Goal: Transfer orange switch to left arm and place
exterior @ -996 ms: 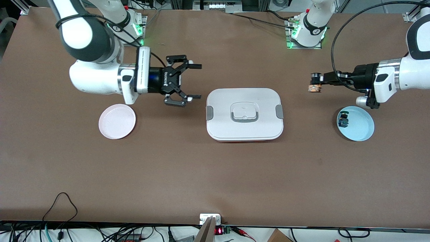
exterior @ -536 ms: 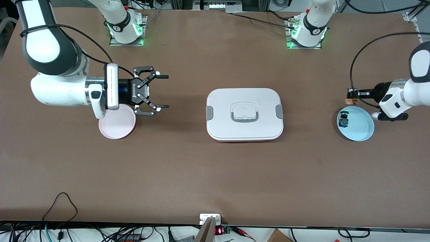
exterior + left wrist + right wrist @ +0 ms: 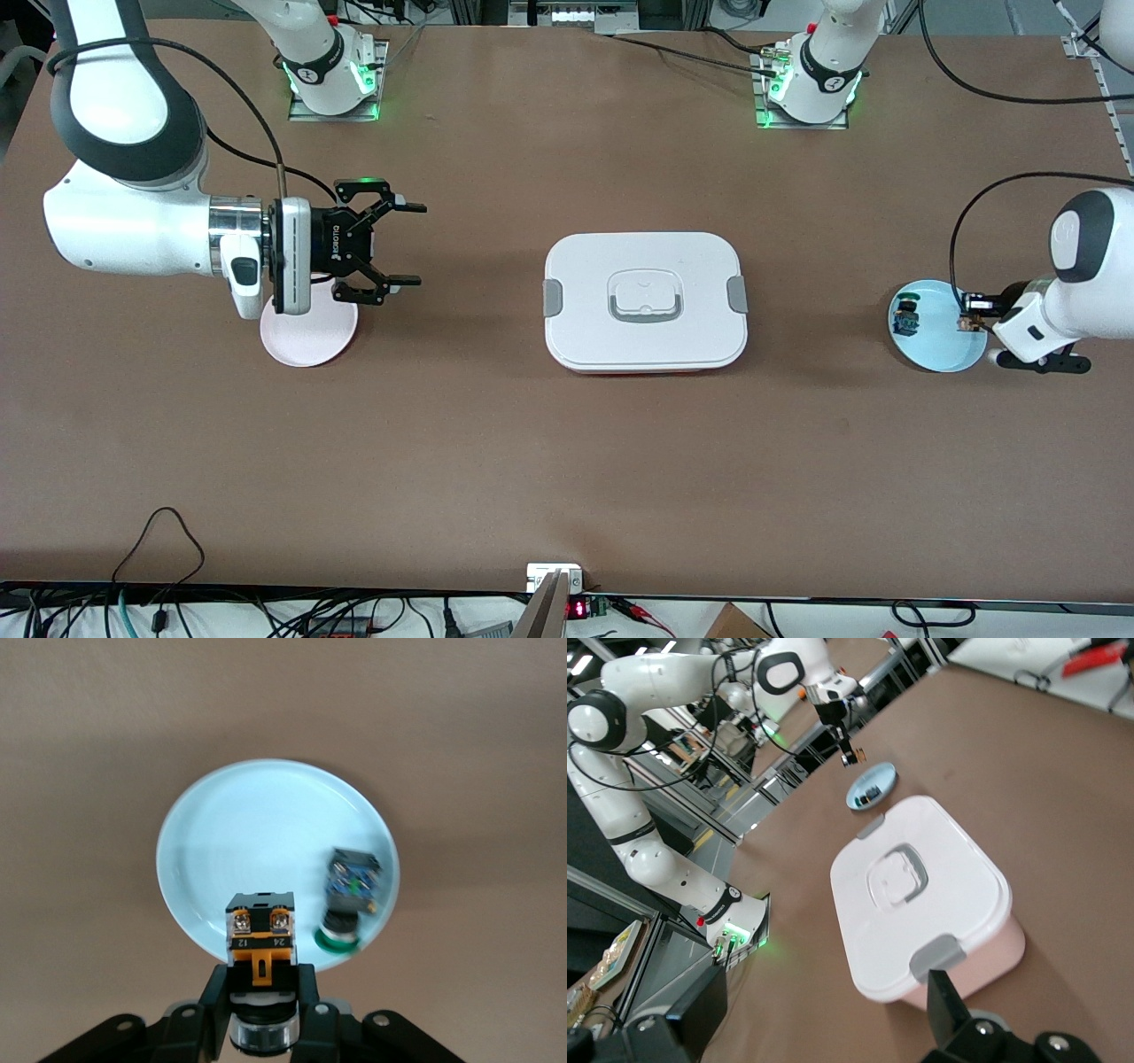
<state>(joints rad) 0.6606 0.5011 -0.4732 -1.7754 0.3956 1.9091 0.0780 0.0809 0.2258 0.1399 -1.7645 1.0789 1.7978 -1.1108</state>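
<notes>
From my remote station I saw the brown table point(image 3: 567, 461) filling the front view, with both arm bases along its top edge. The box point(image 3: 645, 301) sat shut at the middle of the table, its grey clasps at either end and its recessed handle on top; in the right wrist view the box point(image 3: 921, 895) also showed, with a reddish bottom edge.

The right arm point(image 3: 133, 213) reached in from its end of the table, its forearm lying level. The right gripper point(image 3: 403, 245) hung over bare table just beside the pink plate point(image 3: 306, 337), toward the box, fingers spread wide and holding nothing. The pink plate lay partly under that arm's wrist.

The left arm point(image 3: 1076, 292) came in low at its own end of the table. The left gripper point(image 3: 967, 312) hovered over the rim of the blue plate point(image 3: 939, 350), clamped tight on the orange switch point(image 3: 961, 324). In the left wrist view I made out the orange switch point(image 3: 260, 943) pinched between the fingers point(image 3: 217, 992), its black body and orange tab pointing out over the blue plate point(image 3: 248, 833). I could not tell whether it touched the plate.

A second small switch point(image 3: 905, 317), green-capped with a blue body, lay on its side in the blue plate, toward the box. It lay apart from the held one.
</notes>
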